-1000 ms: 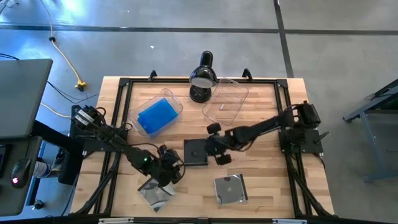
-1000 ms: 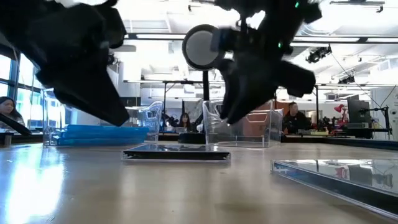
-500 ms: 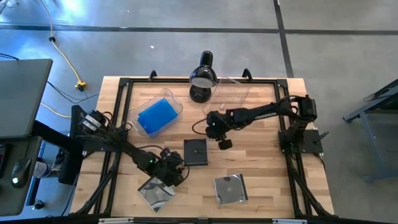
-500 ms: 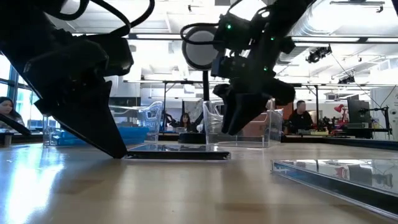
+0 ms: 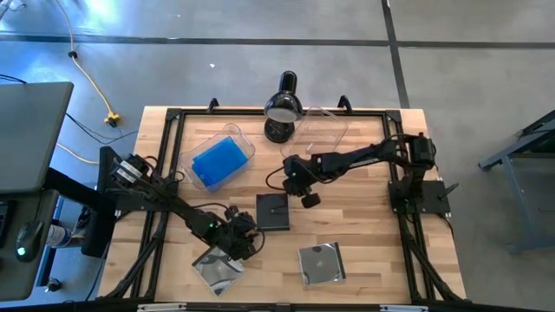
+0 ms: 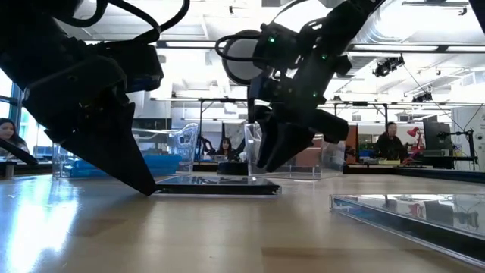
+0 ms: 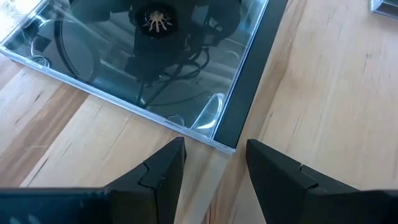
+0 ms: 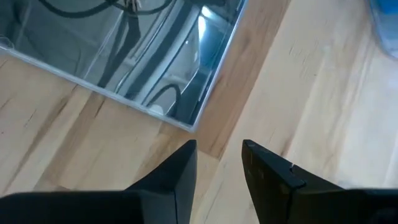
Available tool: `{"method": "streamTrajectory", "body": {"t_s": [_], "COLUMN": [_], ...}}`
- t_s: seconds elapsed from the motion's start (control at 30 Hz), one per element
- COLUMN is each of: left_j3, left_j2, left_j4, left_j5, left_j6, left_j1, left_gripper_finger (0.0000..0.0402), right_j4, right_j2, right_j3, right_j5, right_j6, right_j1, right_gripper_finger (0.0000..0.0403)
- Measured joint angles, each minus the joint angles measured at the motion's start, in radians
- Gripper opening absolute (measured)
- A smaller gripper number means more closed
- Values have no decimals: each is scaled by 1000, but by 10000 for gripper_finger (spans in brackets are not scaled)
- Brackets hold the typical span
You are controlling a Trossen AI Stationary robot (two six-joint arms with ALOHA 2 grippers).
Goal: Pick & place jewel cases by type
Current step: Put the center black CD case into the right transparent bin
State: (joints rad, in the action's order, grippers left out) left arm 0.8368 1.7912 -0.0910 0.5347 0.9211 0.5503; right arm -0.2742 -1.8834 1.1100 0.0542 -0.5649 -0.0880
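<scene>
We are holding our left gripper point(image 7: 211, 165) open at a clear case point(image 7: 149, 62). Our right gripper point(image 8: 219, 163) is hanging open by a dark case point(image 5: 272, 211).

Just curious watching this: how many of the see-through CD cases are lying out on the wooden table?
3. One dark case lies mid-table, one near the front edge toward the right, and one front-left, partly under the left gripper. Blue ones sit stacked in a tub; more may be hidden.

Grey concrete floor point(image 5: 217, 61), yellow cable point(image 5: 82, 65), bright, perhaps windowed workshop behind.
</scene>
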Motion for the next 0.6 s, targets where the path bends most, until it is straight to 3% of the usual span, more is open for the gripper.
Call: {"method": "streamTrajectory", "body": {"t_s": [0.2,0.37,0.6], "left_j3": [-1,-3,-3], "left_j2": [0,1,3], "left_j4": [1,14,33], "left_j5": [3,7,11], "left_j6": [0,0,0], "left_j1": [0,0,-2], "left_gripper_finger": [174,174,174], "right_j4": [-175,-217,-199], "right_j2": [-6,-4,-4], "right_j3": [66,95,100], "right_j5": [-194,-146,-172], "right_j6": [-32,-34,-44], "right_j1": [69,115,184], "right_gripper_finger": [124,124,124]}}
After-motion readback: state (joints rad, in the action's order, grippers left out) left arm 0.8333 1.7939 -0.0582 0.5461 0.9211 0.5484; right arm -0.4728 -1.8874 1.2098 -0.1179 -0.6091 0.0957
